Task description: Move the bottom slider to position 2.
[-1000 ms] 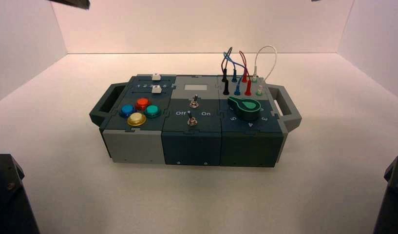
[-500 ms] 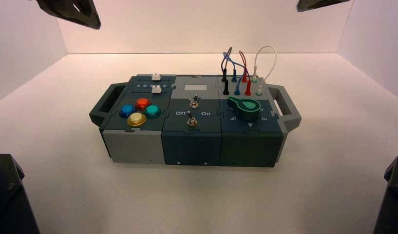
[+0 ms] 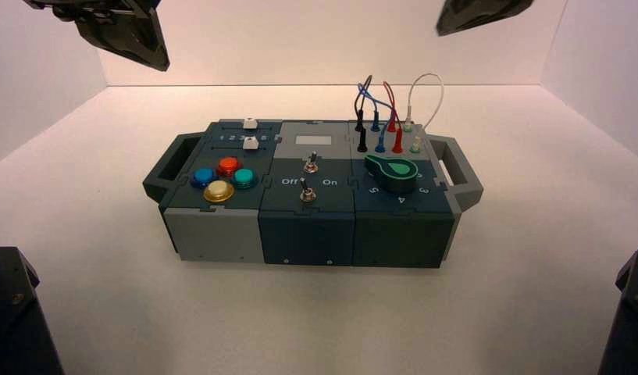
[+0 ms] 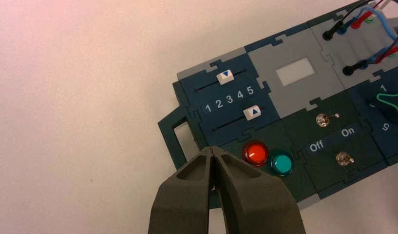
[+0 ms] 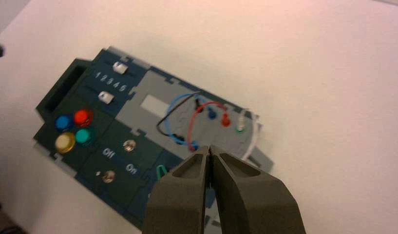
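While the high view hides their meeting, the left wrist view shows left jaws [image 4: 212, 148] closed

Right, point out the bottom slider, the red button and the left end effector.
Bottom slider [image 4: 252, 112]: left wrist view, on its white knob.
Red button [image 4: 256, 153]: left wrist view, on its round cap.
Left end effector [image 4: 213, 149]: left wrist view, between its fingertips.

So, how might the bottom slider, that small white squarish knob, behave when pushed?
The bottom slider looks like hard plastic, so probably stiff. Its straight dark slot should guide it along one line. Its small, smooth-looking sides could be slippery.
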### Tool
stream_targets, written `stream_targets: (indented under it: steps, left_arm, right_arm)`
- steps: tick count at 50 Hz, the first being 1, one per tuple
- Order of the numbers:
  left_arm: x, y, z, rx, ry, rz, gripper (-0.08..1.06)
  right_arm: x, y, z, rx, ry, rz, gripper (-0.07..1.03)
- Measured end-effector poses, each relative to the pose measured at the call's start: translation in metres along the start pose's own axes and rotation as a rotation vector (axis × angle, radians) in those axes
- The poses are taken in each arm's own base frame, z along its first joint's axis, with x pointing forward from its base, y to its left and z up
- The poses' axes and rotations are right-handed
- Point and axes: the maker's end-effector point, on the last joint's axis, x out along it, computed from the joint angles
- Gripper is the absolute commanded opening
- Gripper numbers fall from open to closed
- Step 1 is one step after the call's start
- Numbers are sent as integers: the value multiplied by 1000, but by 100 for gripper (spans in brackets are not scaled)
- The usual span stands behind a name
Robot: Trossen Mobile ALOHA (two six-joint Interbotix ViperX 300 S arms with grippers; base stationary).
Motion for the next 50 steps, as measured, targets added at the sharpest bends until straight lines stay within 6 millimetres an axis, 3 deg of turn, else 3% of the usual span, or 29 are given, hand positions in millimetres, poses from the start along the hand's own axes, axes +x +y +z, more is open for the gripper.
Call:
stream_targets:
  steps: [25,37,50]
  left_arm:
    - [-2,-2,-1,-4,14,-8,-3]
    - [-3,1,-5,0,35,2,-3]
    - [-4,21,-9,-44,54,51,-3]
  right_arm:
    - [31,45,11,-42,102,97,-2]
    - [50,69,6,-70,167,136,-2]
    - [77,93,3,-87,235,165,-2]
